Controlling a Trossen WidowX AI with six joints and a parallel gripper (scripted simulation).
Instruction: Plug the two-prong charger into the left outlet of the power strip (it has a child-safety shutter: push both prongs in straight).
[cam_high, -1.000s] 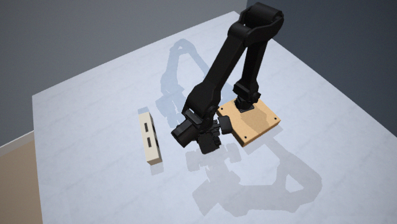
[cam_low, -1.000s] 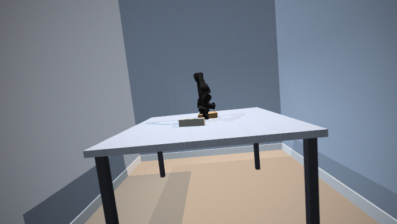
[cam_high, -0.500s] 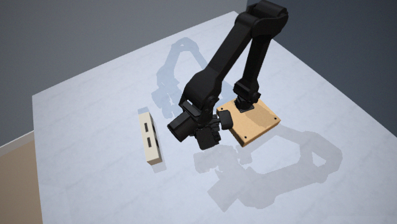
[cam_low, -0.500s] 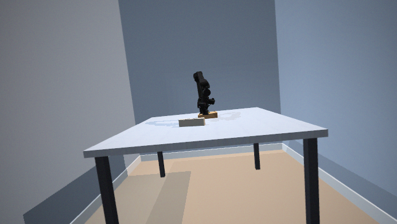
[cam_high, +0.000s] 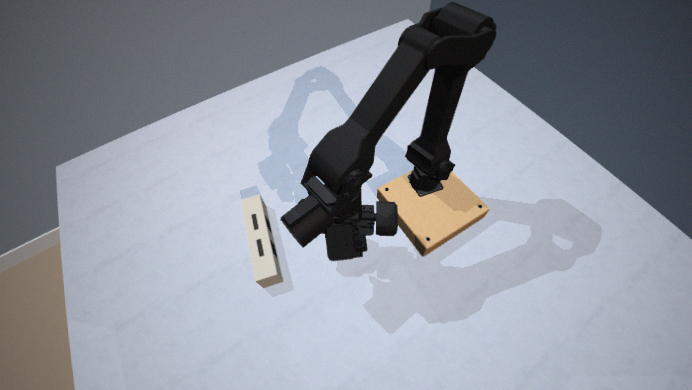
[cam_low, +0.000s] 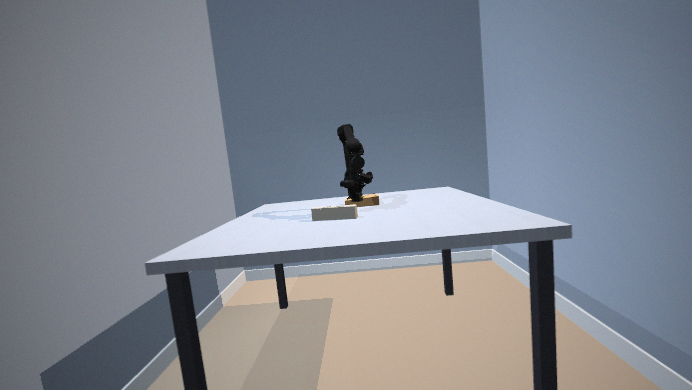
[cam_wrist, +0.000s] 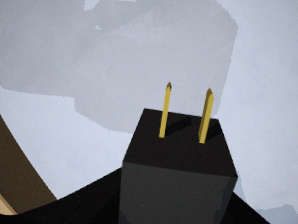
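Observation:
My gripper (cam_high: 350, 234) is shut on the black two-prong charger (cam_high: 342, 248) (cam_wrist: 178, 169) and holds it a little above the table. In the wrist view the charger's two brass prongs (cam_wrist: 186, 115) point away from me over bare table. The beige power strip (cam_high: 261, 239) (cam_low: 334, 213) lies flat on the table to the left of the gripper in the top view, apart from it. Its two dark outlets (cam_high: 257, 234) face up. In the exterior view the arm (cam_low: 353, 165) stands behind the strip and the charger is too small to make out.
The arm is mounted on a wooden base plate (cam_high: 442, 222) (cam_low: 369, 201) right beside the gripper. The white table (cam_high: 150, 310) (cam_low: 425, 220) ends in edges on the left and front. The floor lies below.

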